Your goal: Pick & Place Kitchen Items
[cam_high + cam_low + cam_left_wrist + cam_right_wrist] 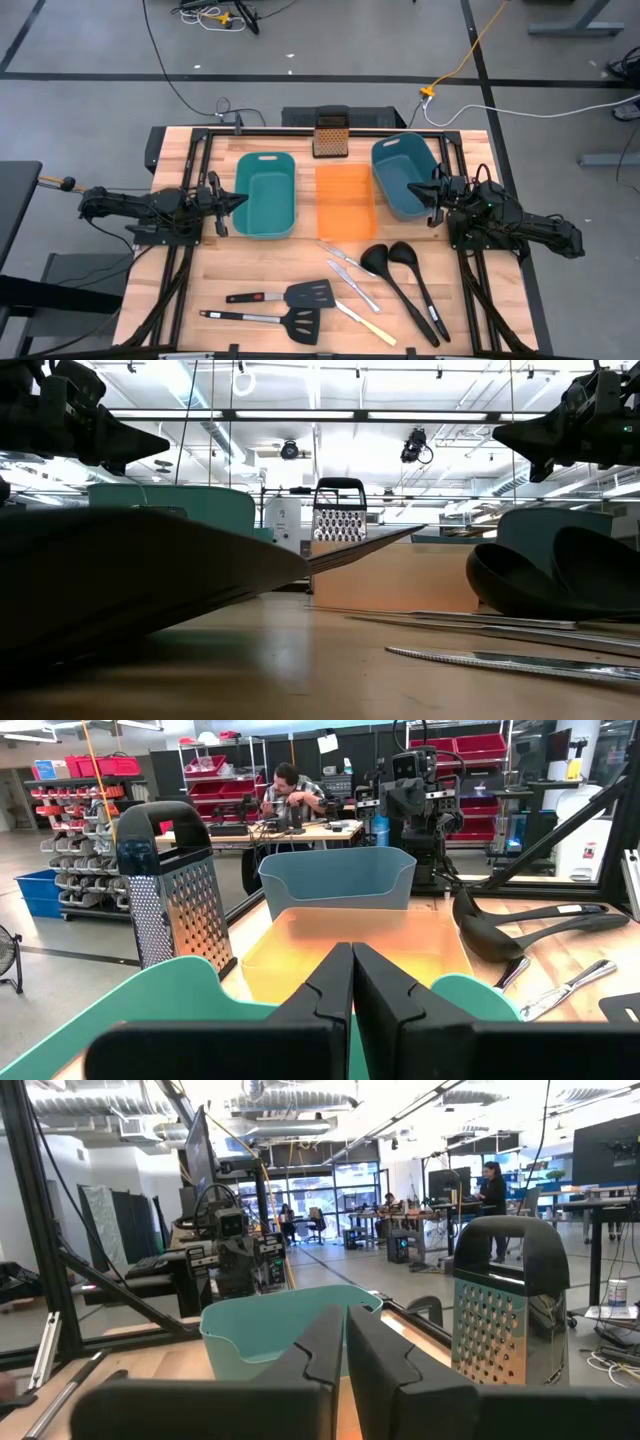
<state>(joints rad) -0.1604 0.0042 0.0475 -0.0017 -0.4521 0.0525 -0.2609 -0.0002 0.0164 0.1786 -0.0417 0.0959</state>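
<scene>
Wooden table (260, 270) w/ both arms parked at its sides, nothing held. Left gripper (238, 200) hangs at the left teal bin's (266, 195) left rim, fingers (330, 990) pressed together, pointing across toward the orange tray (346, 200). Right gripper (414, 189) sits over the right teal bin (400, 172), fingers (325, 1345) also closed tight, pointing back at the left arm. Box grater (329, 135) stands upright at the table's far edge, btwn the two bins, just behind the tray. All kitchen items lie loose on the near half of the table, well apart from both grippers: upper spatula (285, 295) and lower spatula (265, 319) side by side at near left, heads toward centre; two silver knives (340, 257) (352, 285) lying diagonal in the middle just below the tray; yellow-handled knife (365, 323) nearer the front edge, beside the lower spatula's head; two ladles (400, 290) (418, 285) at near right, bowls just below the tray's right corner, handles running toward the front edge. In the left wrist view, a person sits at a bench in the room beyond.
</scene>
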